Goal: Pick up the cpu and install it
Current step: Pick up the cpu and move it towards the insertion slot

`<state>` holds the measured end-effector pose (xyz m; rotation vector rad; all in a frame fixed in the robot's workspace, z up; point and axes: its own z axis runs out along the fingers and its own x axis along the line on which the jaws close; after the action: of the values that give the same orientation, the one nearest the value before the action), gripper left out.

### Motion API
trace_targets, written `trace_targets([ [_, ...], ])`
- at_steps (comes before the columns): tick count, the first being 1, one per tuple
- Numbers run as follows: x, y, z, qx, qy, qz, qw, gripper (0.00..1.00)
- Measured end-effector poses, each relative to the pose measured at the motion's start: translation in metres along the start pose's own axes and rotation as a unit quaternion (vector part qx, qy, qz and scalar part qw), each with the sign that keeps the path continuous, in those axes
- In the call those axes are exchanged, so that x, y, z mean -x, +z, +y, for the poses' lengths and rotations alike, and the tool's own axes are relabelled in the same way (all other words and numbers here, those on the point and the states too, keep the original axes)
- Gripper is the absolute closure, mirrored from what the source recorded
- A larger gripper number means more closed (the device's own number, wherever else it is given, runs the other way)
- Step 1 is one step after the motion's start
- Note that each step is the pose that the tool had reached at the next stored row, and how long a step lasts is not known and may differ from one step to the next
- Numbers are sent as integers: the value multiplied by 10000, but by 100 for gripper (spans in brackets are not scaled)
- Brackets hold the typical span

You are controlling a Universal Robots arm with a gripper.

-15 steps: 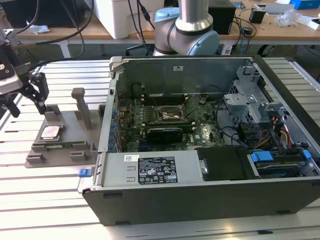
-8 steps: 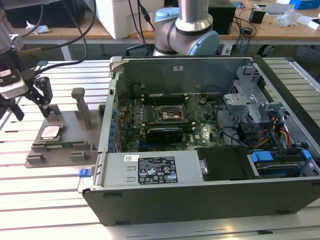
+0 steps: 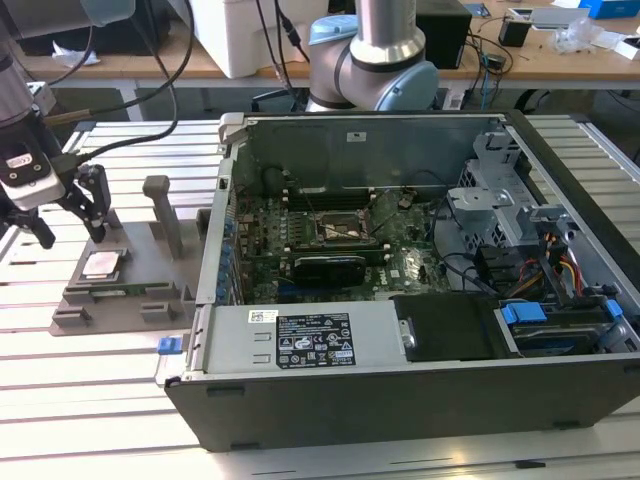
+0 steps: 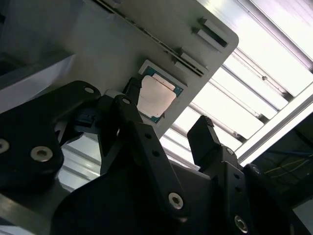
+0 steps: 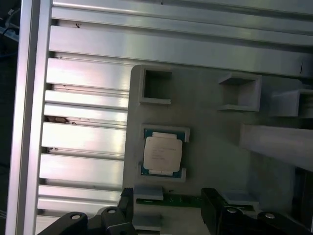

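The cpu (image 3: 103, 264) is a small silvery square chip lying flat in a recess of the grey fixture plate (image 3: 135, 262), at the exterior view's left. Both wrist views look down on it: the cpu (image 5: 163, 154) has a green rim, and the cpu (image 4: 155, 97) lies just beyond one black finger. My gripper (image 3: 70, 230) hangs a little above the chip and slightly off to its side. It is open, with nothing between its fingers (image 5: 211, 203). My gripper (image 4: 168, 112) does not touch the chip.
An open computer case (image 3: 330, 345) lies at the centre and right, its motherboard socket (image 3: 345, 230) showing inside. A grey upright post (image 3: 163, 212) stands on the fixture beside the chip. Cables hang above the ribbed aluminium table (image 3: 90, 390).
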<state>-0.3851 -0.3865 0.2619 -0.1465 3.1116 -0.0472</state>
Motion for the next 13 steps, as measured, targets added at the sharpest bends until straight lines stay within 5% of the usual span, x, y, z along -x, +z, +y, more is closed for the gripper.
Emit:
trace_targets([
  [5,26,190,22,-7,-7,1,10000,34],
  [13,40,378,142,-9,-68,1,10000,34],
])
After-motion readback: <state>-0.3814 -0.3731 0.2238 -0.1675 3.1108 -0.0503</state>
